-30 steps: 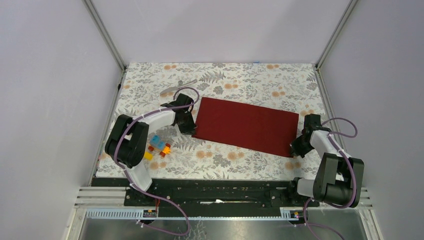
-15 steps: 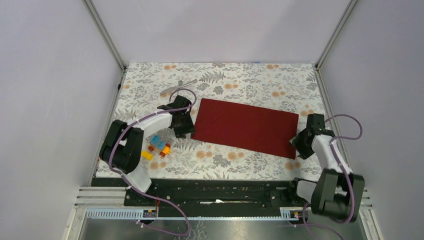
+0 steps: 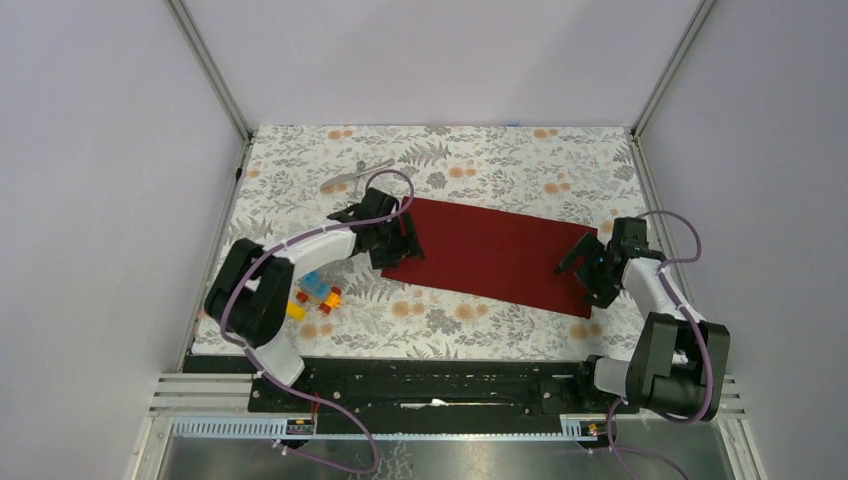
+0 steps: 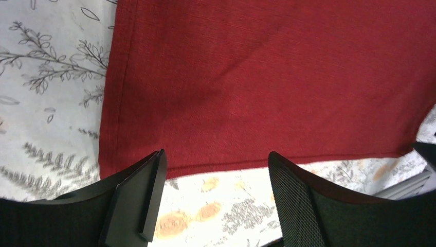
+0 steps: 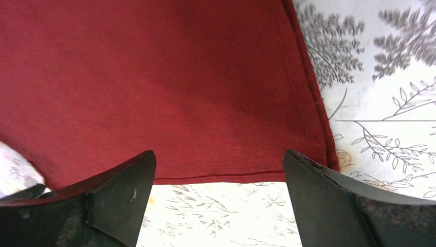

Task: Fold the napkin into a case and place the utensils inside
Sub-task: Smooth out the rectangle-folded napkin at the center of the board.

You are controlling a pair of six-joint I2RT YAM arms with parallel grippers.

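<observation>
- Two arms reach in over the ends of the maroon napkin (image 3: pixel 495 255), which lies flat as a long rectangle at the middle of the floral table (image 3: pixel 500 165), its length running from about 10 o'clock to 4 o'clock.
- Left gripper (image 3: pixel 400 240) sits over the napkin's 9 o'clock end. In its wrist view (image 4: pixel 216 157) the jaws stand wide apart, framing the near hem of the cloth (image 4: pixel 267 77) and holding nothing.
- Right gripper (image 3: pixel 590 270) sits over the 3 o'clock end. Its jaws (image 5: pixel 218 154) are spread wide too, and the cloth (image 5: pixel 154 77) between them lies loose.
- Whether any fingertip touches the cloth cannot be told.
- Silver utensils (image 3: pixel 355 175) lie at 11 o'clock, a little apart from the napkin.
- Small toy blocks (image 3: pixel 315 295) sit at 8 o'clock.
</observation>
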